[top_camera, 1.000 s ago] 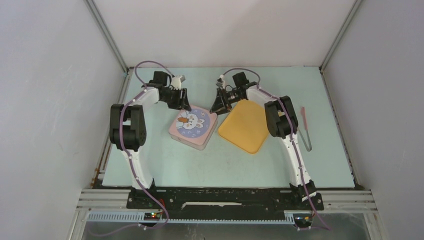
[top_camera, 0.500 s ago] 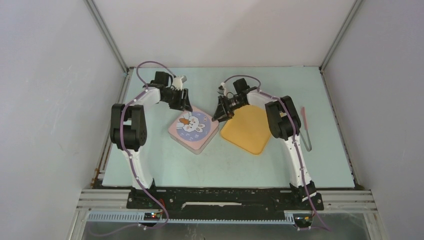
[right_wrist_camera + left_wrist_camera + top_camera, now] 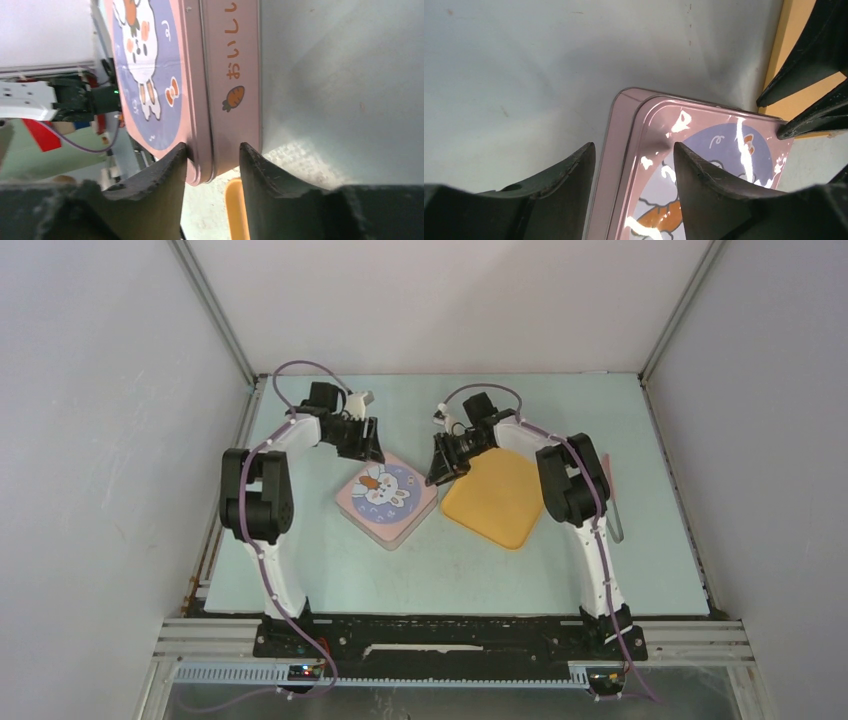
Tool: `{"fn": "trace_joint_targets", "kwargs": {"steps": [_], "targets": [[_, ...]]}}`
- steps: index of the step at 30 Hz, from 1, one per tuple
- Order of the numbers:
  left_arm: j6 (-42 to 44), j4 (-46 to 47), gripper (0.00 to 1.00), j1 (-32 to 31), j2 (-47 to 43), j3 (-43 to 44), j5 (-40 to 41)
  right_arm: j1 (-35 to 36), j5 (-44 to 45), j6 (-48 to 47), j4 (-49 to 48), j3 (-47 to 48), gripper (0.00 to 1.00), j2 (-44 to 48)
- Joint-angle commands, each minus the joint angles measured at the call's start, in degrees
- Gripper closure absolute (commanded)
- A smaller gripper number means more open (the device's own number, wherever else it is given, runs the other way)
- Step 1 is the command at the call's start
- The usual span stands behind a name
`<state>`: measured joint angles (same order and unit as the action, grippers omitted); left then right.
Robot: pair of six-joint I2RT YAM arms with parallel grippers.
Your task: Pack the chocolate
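- Top view: since a second ago, the right gripper [image 3: 441, 472] has come onto the right corner of the pink tin [image 3: 387, 502]. The tin lies cornerwise with its lid on. The chocolate is hidden, so its heading and long axis cannot be told.
- Left wrist: the left gripper [image 3: 634, 147] straddles the tin's rim; whether it grips cannot be told.
- Right wrist: the jaws stand part open around the tin's corner.

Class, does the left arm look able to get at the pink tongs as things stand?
Probably not. The tongs lie by the right edge of the table, on the far side of the right arm, which stands in between. The left gripper is over at the far left corner of the pink tin.
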<state>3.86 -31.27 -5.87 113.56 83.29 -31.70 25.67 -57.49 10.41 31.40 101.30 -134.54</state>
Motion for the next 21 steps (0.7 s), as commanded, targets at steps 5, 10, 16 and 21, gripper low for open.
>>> {"fn": "trace_joint_targets", "kwargs": {"steps": [5, 10, 16, 21], "targets": [[6.2, -3.1, 0.32, 0.1, -16.9, 4.5, 3.6, -0.6, 10.2, -10.1, 8.0, 2.3, 0.38, 15.3], [0.3, 0.6, 0.4, 0.3, -26.1, -6.1, -7.5, 1.9, 4.2, -12.5, 7.4, -1.1, 0.68, 20.5], [-5.7, 6.4, 0.71, 2.7, -28.8, -21.4, -19.8, 2.4, -0.7, -10.6, 5.6, -2.0, 1.0, 14.6], [-6.4, 8.5, 0.79, 4.5, -21.9, -26.4, -19.8, 2.3, -1.3, -8.6, 6.6, -0.9, 1.0, 3.1]]}}
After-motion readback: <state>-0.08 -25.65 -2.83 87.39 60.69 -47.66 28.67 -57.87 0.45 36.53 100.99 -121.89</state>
